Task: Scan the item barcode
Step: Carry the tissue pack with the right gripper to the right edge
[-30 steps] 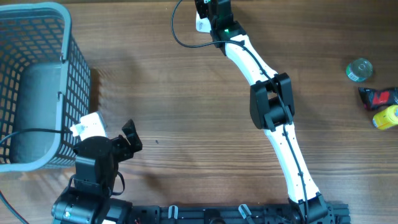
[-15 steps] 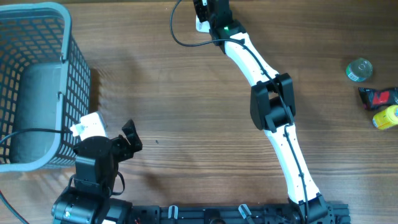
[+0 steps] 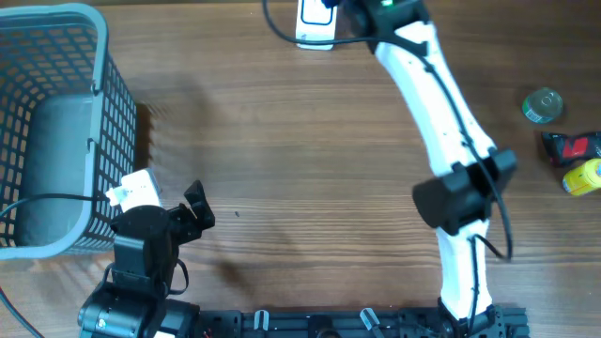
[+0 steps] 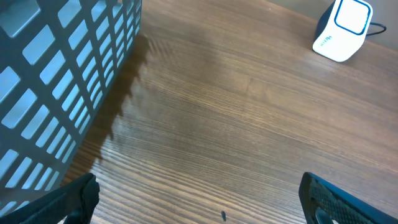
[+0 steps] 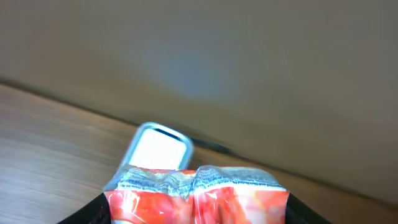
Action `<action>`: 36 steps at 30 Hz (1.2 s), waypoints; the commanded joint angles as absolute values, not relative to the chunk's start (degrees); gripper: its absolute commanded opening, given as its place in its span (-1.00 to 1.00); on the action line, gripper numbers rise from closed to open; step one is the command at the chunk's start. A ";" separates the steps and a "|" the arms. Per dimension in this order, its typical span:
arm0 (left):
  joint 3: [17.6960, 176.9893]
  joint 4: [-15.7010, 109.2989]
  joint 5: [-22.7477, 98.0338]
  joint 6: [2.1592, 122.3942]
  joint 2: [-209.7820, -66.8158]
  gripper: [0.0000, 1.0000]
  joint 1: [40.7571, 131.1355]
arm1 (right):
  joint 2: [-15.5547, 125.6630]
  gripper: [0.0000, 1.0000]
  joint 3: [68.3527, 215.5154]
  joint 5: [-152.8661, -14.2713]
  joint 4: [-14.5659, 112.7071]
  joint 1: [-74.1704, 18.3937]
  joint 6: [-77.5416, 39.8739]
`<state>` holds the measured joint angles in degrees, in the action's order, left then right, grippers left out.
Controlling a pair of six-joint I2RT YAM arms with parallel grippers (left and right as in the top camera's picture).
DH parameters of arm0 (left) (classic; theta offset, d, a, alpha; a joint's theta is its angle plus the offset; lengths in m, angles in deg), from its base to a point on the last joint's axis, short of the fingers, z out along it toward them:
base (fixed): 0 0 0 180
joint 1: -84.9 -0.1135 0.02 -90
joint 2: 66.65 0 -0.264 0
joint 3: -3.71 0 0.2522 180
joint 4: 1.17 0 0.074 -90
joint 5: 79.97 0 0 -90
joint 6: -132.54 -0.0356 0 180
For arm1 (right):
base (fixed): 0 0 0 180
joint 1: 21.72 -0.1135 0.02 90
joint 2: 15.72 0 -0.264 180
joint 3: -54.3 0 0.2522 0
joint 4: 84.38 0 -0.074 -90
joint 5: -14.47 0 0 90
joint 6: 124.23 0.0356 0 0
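Packet [image 5: 198,198] of crinkled red-and-white plastic, gripped in right claw [image 5: 196,214].

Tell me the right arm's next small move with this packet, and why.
Probably carry the packet away from the scanner, to the right, to put it down. The right gripper is already lifting it away from the scanner, whose white window shows above the packet's top edge; no barcode is visible.

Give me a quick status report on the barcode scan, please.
Left gripper open, empty, beside the basket. Right gripper shut on red-and-white packet, held near scanner. Nothing visible between them.
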<state>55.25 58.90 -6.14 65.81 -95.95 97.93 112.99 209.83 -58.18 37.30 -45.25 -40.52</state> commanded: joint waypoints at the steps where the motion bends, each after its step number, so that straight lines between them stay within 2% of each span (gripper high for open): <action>1: 55.40 58.72 -6.05 66.16 -96.04 1.00 97.63 | 109.45 -0.91 210.03 -43.45 30.44 -41.23 -40.25; 7: 55.40 58.72 -6.03 66.16 -96.04 1.00 97.63 | 108.33 -0.91 210.03 -42.58 17.78 -30.96 -35.95; 9: 55.40 58.70 -6.03 66.16 -96.02 1.00 97.63 | 108.33 -0.91 210.03 -46.31 14.79 -25.74 -33.04; 16: 55.40 58.70 -6.03 66.16 -96.02 1.00 97.63 | 108.57 -0.88 209.99 -57.42 13.50 -8.47 -32.69; 23: 55.40 58.35 -6.03 66.18 -96.02 1.00 97.63 | 109.27 -0.58 204.50 -72.06 18.22 7.44 -32.60; 25: 55.40 57.83 -6.01 66.18 -96.02 1.00 97.63 | 109.73 -0.56 200.94 -72.63 20.36 10.20 -32.49; 30: 55.40 56.75 -6.03 66.16 -96.02 1.00 97.63 | 111.70 -0.56 189.11 -72.63 27.60 13.30 -32.52; 36: 55.40 56.78 -6.03 66.18 -96.02 1.00 97.63 | 113.58 -0.39 174.51 -72.87 40.32 13.48 -32.52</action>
